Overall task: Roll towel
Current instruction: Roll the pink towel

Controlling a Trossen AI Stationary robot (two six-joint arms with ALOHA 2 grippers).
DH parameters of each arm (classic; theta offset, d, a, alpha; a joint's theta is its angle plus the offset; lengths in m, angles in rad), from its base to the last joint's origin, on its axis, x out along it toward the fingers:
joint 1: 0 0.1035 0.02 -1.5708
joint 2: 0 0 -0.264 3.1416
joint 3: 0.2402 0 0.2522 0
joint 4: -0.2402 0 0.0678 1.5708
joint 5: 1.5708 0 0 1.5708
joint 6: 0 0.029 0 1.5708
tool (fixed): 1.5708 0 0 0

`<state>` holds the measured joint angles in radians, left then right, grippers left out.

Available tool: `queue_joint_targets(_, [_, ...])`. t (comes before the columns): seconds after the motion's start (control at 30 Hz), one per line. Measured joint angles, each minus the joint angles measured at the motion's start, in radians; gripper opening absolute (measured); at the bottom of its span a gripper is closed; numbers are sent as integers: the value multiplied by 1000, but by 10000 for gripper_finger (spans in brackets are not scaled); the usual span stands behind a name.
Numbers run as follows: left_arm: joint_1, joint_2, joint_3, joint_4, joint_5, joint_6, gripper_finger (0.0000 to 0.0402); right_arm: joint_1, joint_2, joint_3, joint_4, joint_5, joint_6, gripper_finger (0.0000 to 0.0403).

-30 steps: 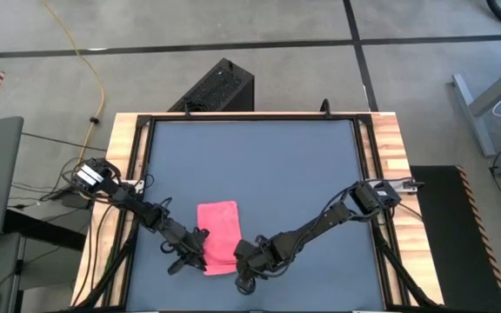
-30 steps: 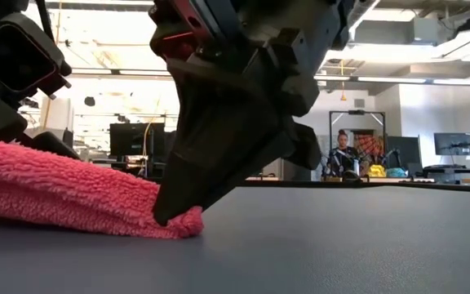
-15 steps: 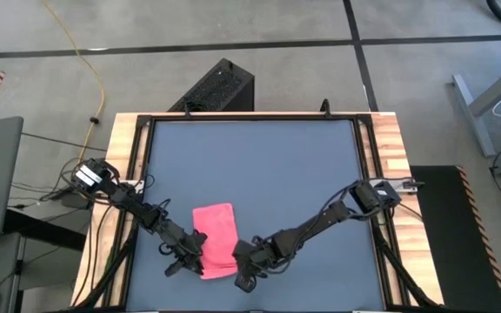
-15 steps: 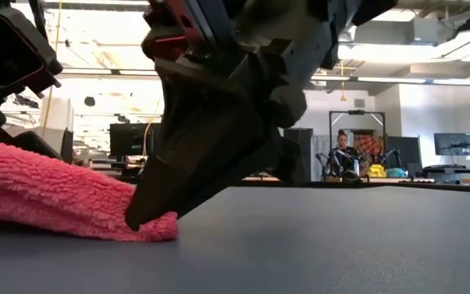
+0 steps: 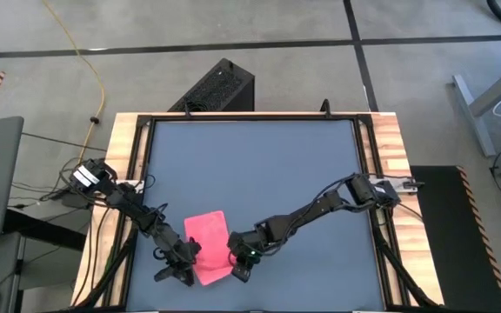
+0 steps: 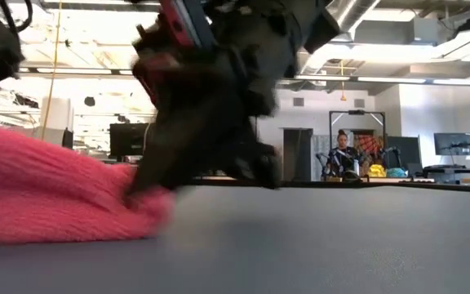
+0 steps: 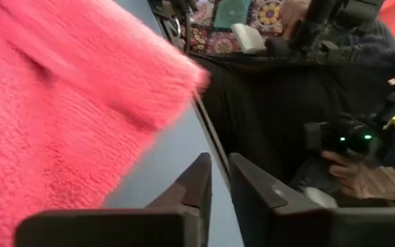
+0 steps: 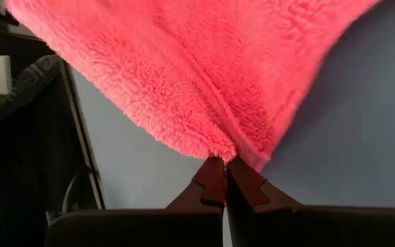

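The pink towel (image 5: 207, 245) lies askew on the dark grey table (image 5: 259, 165) near its near edge, and also shows in the low view (image 6: 47, 196). My right gripper (image 5: 236, 263) is at the towel's near right corner, shut on it (image 8: 225, 165). My left gripper (image 5: 183, 265) is beside the towel's left near edge. Its fingers (image 7: 218, 168) are close together with only a narrow slit and nothing between them. The towel (image 7: 60, 103) is off to one side of them. My right gripper pinches the towel's near right corner (image 8: 226, 149) between its two fingertips. A fold line runs up from the pinch, so it looks like more than one layer. The fingers come low and slanting from the table's right (image 6: 141, 184). The rest of the towel lies on the table. My left gripper: I cannot tell whether the outer side of a finger touches the towel.
Wooden side rails (image 5: 124, 174) border the table. A black box (image 5: 220, 87) stands on the floor beyond the far edge. Bare table stretches toward the far and right edges. A person (image 6: 343, 155) is far off in the room.
Both grippers have gone toward the table's near left corner. The right one has dragged the towel's near right corner along. The towel has slid that way and turned askew, and its left part now stands higher in the low view.
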<state>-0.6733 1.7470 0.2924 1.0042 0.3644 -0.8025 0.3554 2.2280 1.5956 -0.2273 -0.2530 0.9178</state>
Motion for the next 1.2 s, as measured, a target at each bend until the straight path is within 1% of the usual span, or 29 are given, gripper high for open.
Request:
queue_joint_targets(0.1, [-2, 0, 0, 5, -3, -21, 72, -5, 0, 0, -10, -15, 40, 19])
queue_joint_targets(0.23, [-2, -15, 0, -12, 6, 4, 99, -4, 0, 0, -4, -27, 54, 19])
queue_joint_targets(0.37, [-14, -84, -5, -88, 26, 28, 102, -5, 0, 0, 2, -30, 54, 19])
queue_joint_targets(0.47, [-31, -178, -8, -235, -3, 48, 92, -5, 0, 0, 5, -29, 53, 19])
queue_joint_targets(0.6, [-68, -345, -11, -487, -115, 68, 74, -5, 0, 1, 2, -25, 46, 19])
queue_joint_targets(0.63, [-78, -389, -12, -526, -151, 73, 70, -5, 0, 1, 4, -25, 45, 19])
queue_joint_targets(0.77, [-120, -548, -5, -623, -263, 103, 64, -5, -2, 1, 8, -22, 42, 19])
queue_joint_targets(0.87, [-156, -617, -6, -637, -375, 149, 63, -9, -2, 1, 13, -21, 42, 19])
queue_joint_targets(0.93, [-191, -624, -5, -616, -483, 194, 63, -11, -2, 1, 22, -18, 43, 19])
queue_joint_targets(1.03, [-243, -585, -5, -538, -624, 281, 72, -18, -2, 1, 27, -18, 42, 20])
queue_joint_targets(1.1, [-267, -542, -5, -451, -679, 324, 83, -20, -2, 1, 26, -17, 42, 20])
queue_joint_targets(1.2, [-283, -453, 15, -352, -706, 359, 108, -25, -2, 1, 26, -17, 42, 20])
